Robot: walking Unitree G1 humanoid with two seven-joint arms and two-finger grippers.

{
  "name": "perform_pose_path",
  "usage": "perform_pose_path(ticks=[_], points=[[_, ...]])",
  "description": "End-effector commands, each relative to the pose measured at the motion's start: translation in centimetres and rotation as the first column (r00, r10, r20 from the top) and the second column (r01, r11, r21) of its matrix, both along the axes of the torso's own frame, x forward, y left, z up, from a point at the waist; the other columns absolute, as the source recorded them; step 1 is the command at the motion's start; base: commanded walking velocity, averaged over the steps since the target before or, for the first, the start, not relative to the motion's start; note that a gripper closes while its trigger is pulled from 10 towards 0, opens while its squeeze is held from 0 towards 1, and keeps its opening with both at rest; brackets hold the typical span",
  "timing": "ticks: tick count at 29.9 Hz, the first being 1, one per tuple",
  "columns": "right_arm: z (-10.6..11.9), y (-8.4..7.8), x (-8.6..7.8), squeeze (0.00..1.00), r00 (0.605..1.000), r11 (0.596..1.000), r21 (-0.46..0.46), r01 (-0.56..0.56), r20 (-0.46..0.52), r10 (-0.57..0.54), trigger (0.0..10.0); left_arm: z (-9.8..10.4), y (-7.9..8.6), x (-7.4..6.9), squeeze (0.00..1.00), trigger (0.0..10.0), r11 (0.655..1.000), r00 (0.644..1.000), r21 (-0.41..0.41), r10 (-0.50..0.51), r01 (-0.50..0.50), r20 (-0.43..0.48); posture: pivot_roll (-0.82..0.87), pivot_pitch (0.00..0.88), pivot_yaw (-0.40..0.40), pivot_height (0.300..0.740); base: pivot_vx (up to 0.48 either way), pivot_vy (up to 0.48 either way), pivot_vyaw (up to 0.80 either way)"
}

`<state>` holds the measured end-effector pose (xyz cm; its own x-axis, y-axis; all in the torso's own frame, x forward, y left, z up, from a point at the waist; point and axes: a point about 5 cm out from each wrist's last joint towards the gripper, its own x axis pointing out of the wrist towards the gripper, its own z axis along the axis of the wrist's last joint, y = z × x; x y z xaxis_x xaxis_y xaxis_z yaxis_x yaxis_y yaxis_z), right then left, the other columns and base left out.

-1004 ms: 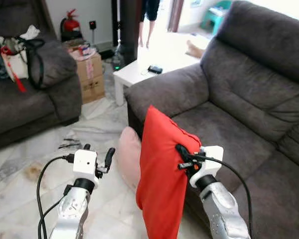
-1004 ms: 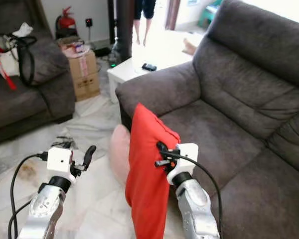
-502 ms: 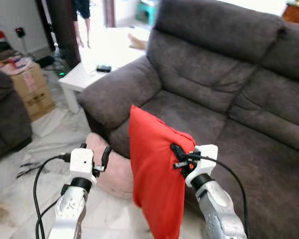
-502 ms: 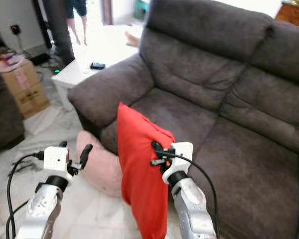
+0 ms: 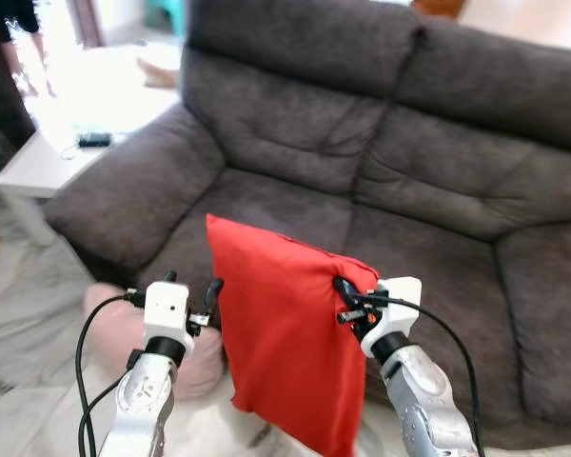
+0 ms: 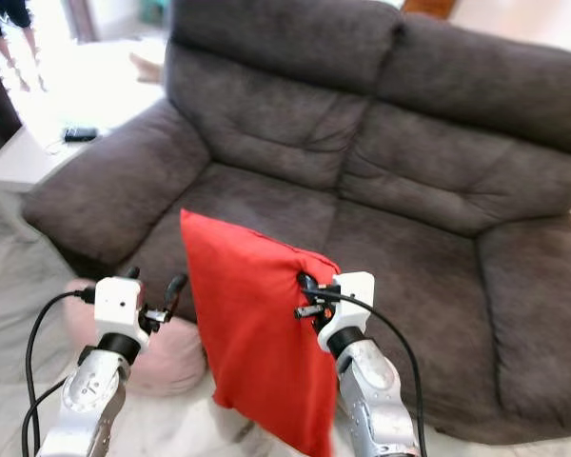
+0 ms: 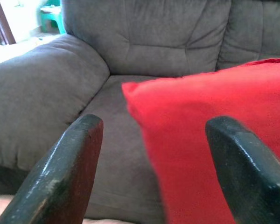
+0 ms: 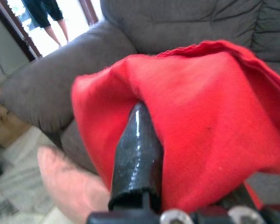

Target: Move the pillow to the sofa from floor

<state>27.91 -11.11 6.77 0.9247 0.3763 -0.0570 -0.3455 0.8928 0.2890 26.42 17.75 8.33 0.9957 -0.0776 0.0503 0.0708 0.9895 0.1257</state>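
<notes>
A red pillow (image 5: 285,341) hangs upright in front of the dark grey sofa (image 5: 362,152), off the floor. My right gripper (image 5: 344,293) is shut on the pillow's upper right corner; in the right wrist view one black finger (image 8: 135,154) presses into the red fabric (image 8: 214,126). Just left of the pillow, my left gripper (image 5: 192,293) is open with nothing between its fingers. In the left wrist view the red pillow (image 7: 214,140) sits ahead, between the two spread fingertips (image 7: 67,172).
A pale pink pillow (image 5: 124,338) lies on the marble floor against the sofa's front, below my left arm. A white side table (image 5: 38,162) with a small dark device stands left of the sofa arm. A person's legs (image 8: 51,18) stand far back.
The camera has swung right, so the sofa now faces me squarely. The red pillow stays in my right gripper, now before the seat cushions. My left gripper is closer to the pillow's left edge.
</notes>
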Motion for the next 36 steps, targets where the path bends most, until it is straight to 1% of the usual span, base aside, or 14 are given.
perform_pose_path(ticks=[1, 6, 12, 16, 17, 19, 23, 26, 28, 29, 30, 33, 35, 36], points=[[2.9, -1.0, 1.0, 0.00, 0.988, 0.999, 0.002, 0.034, 0.148, -0.033, 10.0, -0.1, -0.5, 0.0, 0.00, 10.0, 1.000, 1.000, -0.017, -0.009, 0.009, -0.005, 0.04, 0.045, -0.092, 0.740, 0.000, 0.000, -0.80], [2.8, -1.3, 1.1, 0.00, 0.988, 0.999, -0.010, 0.037, 0.153, -0.035, 10.0, -0.1, -0.5, 0.0, 0.00, 10.0, 1.000, 1.000, -0.016, -0.014, 0.014, -0.006, 0.04, 0.045, -0.090, 0.740, 0.000, 0.000, -0.74], [2.8, -2.0, 1.1, 0.00, 0.987, 0.999, -0.051, 0.002, 0.163, 0.007, 10.0, 0.0, -0.3, -0.1, 0.00, 10.0, 0.999, 0.999, -0.012, -0.037, 0.037, -0.014, 0.04, 0.045, -0.088, 0.740, 0.000, 0.000, 0.00], [2.9, -2.5, 0.9, 0.00, 0.983, 0.993, -0.088, -0.074, 0.163, 0.088, 10.0, 0.2, -0.4, 0.0, 0.00, 10.0, 0.996, 0.996, -0.012, -0.088, 0.088, -0.030, 0.04, 0.044, -0.086, 0.740, 0.000, 0.000, 0.00], [2.8, -2.5, 0.6, 0.00, 0.975, 0.984, -0.117, -0.135, 0.161, 0.153, 10.0, 0.3, -0.5, -0.1, 0.00, 10.0, 0.991, 0.990, -0.013, -0.131, 0.130, -0.048, 0.04, 0.044, -0.086, 0.740, 0.000, 0.000, 0.00], [2.8, -2.4, 0.4, 0.00, 0.968, 0.974, -0.142, -0.175, 0.156, 0.197, 10.0, 0.4, -0.5, -0.2, 0.00, 10.0, 0.985, 0.983, -0.010, -0.170, 0.170, -0.063, 0.04, 0.044, -0.085, 0.740, 0.000, 0.000, 0.00], [2.6, -2.4, -0.3, 0.00, 0.937, 0.939, -0.177, -0.295, 0.138, 0.321, 10.0, 0.5, 0.0, -1.0, 0.00, 10.0, 0.954, 0.945, 0.012, -0.296, 0.301, -0.137, 0.05, 0.040, -0.083, 0.740, 0.000, 0.000, 0.00], [2.5, -2.3, -0.6, 0.00, 0.917, 0.917, -0.192, -0.350, 0.129, 0.377, 10.0, 0.4, 0.5, -1.5, 0.00, 10.0, 0.936, 0.924, 0.032, -0.339, 0.350, -0.178, 0.05, 0.036, -0.081, 0.740, 0.000, 0.000, 0.00], [2.2, -2.1, -1.3, 0.00, 0.877, 0.871, -0.217, -0.441, 0.100, 0.470, 10.0, 0.3, 1.2, -2.0, 0.00, 10.0, 0.921, 0.902, 0.040, -0.369, 0.387, -0.222, 0.05, 0.033, -0.083, 0.740, 0.000, 0.000, 0.00], [2.2, -2.1, -1.3, 0.00, 0.877, 0.871, -0.217, -0.441, 0.100, 0.470, 10.0, 0.3, 1.2, -2.0, 0.00, 10.0, 0.921, 0.902, 0.040, -0.369, 0.387, -0.222, 0.05, 0.033, -0.083, 0.740, 0.000, 0.000, 0.00], [1.9, -2.1, -1.7, 0.00, 0.851, 0.840, -0.230, -0.491, 0.079, 0.519, 10.0, 0.3, 1.3, -2.4, 0.00, 10.0, 0.905, 0.881, 0.037, -0.402, 0.423, -0.251, 0.05, 0.033, -0.084, 0.740, 0.000, 0.000, 0.00], [1.7, -2.1, -1.9, 0.00, 0.835, 0.820, -0.243, -0.519, 0.064, 0.547, 10.0, 0.4, 1.4, -2.7, 0.00, 10.0, 0.891, 0.863, 0.039, -0.426, 0.452, -0.272, 0.05, 0.032, -0.085, 0.740, 0.000, 0.000, 0.00], [1.0, -2.3, -2.5, 0.00, 0.791, 0.765, -0.261, -0.588, 0.010, 0.612, 10.0, 0.8, 1.4, -3.8, 0.00, 10.0, 0.838, 0.793, 0.016, -0.510, 0.545, -0.333, 0.06, 0.031, -0.089, 0.740, 0.000, 0.000, 0.00], [1.0, -2.3, -2.5, 0.00, 0.791, 0.765, -0.261, -0.588, 0.010, 0.612, 10.0, 0.8, 1.4, -3.8, 0.00, 10.0, 0.838, 0.793, 0.016, -0.510, 0.545, -0.333, 0.06, 0.031, -0.089, 0.740, 0.000, 0.000, 0.00]])
